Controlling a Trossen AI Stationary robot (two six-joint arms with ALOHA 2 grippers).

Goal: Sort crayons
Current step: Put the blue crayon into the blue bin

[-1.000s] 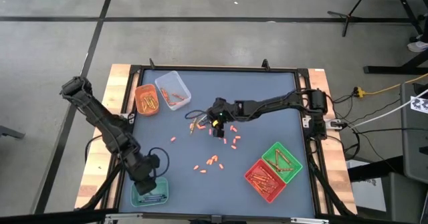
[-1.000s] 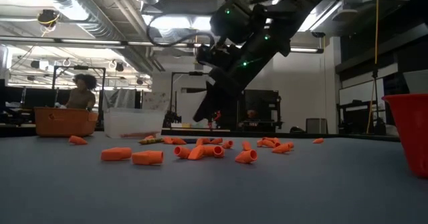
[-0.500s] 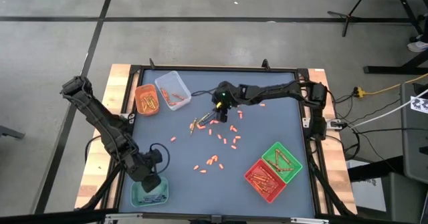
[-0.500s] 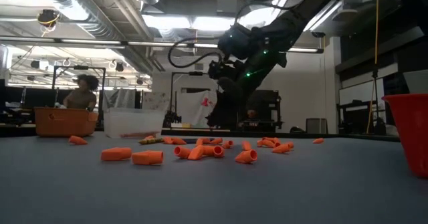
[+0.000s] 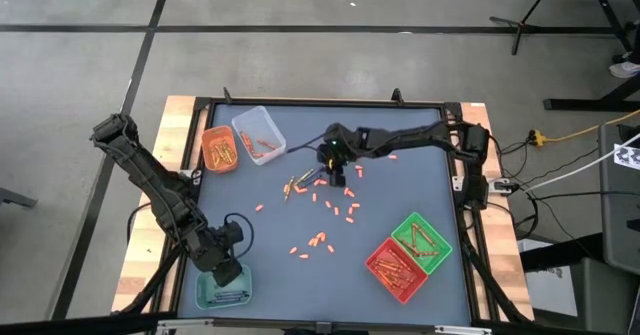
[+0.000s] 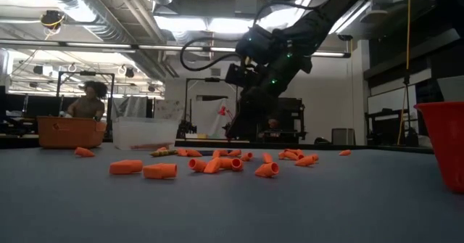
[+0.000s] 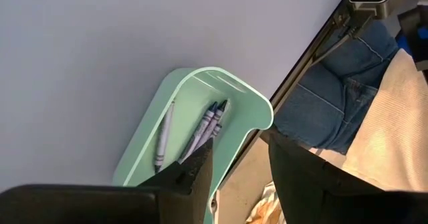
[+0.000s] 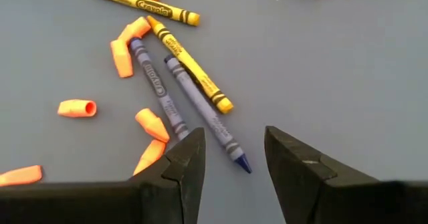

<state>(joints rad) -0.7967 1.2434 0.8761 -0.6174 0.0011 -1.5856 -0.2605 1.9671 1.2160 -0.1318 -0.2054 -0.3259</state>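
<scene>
Two yellow crayons [image 8: 190, 67] and two blue crayons [image 8: 200, 110] lie flat on the grey table top, with short orange pieces [image 8: 77, 107] around them; in the high view this cluster [image 5: 297, 184] is mid-table. My right gripper [image 8: 234, 140] hovers open just above it, and one blue crayon's tip [image 8: 244, 164] lies between the fingers, untouched. My left gripper [image 7: 241, 154] stands open over the teal tray [image 7: 147, 150] at the near left corner. That tray holds a few blue crayons [image 7: 207, 120] and a pale one.
An orange tray [image 5: 219, 149] and a clear tray [image 5: 259, 133] sit at the far left. A green tray [image 5: 421, 241] and a red tray [image 5: 397, 269] sit at the near right. More orange pieces [image 5: 316, 242] are scattered mid-table. A person shows in the room behind.
My right gripper has swung toward the table's far edge and a little to the right, and is still moving slowly over the crayon cluster, staying open. My left gripper has turned slightly in place above the teal tray. The crayons on the table have not moved.
</scene>
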